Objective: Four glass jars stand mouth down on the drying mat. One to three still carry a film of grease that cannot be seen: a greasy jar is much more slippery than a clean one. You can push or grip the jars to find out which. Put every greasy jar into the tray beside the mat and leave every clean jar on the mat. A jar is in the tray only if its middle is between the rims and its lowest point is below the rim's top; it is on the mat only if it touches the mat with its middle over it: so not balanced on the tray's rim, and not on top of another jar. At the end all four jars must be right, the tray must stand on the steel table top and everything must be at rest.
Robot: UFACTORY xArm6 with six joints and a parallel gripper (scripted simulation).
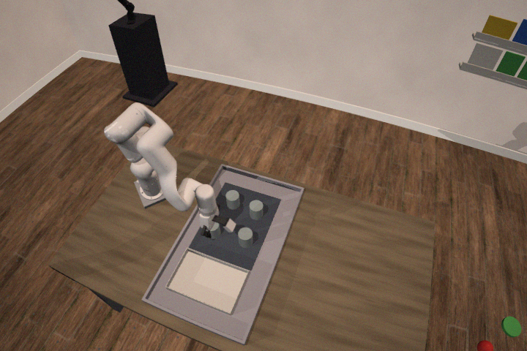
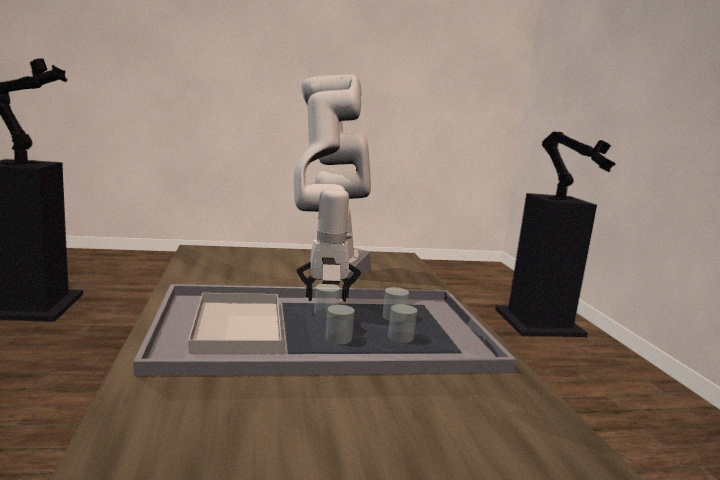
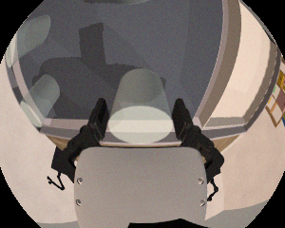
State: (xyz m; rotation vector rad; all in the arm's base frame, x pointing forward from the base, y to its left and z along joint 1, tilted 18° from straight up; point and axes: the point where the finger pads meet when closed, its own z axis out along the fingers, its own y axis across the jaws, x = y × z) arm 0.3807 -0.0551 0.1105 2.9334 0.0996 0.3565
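Note:
My gripper (image 1: 214,232) (image 2: 327,298) (image 3: 140,105) is open, pointing down, its fingers on either side of the upper part of the robot-side jar nearest the tray (image 1: 214,230) (image 2: 327,305) (image 3: 141,124). A gap shows on both sides in the wrist view. Another tray-side jar (image 1: 245,238) (image 2: 340,324) stands farther from the robot. A robot-side jar (image 1: 232,199) (image 2: 395,304) and an outer jar (image 1: 256,210) (image 2: 401,324) stand away from the tray. All stand upright on the dark mat (image 1: 230,254) (image 2: 429,342) (image 3: 195,47). The cream tray (image 1: 214,285) (image 2: 235,345) is empty.
The steel top (image 1: 214,319) (image 2: 168,328) has a raised edge around the mat and tray. The raised edge on the robot side runs close behind the gripper. The wooden table (image 1: 347,265) (image 2: 315,424) extends beyond it.

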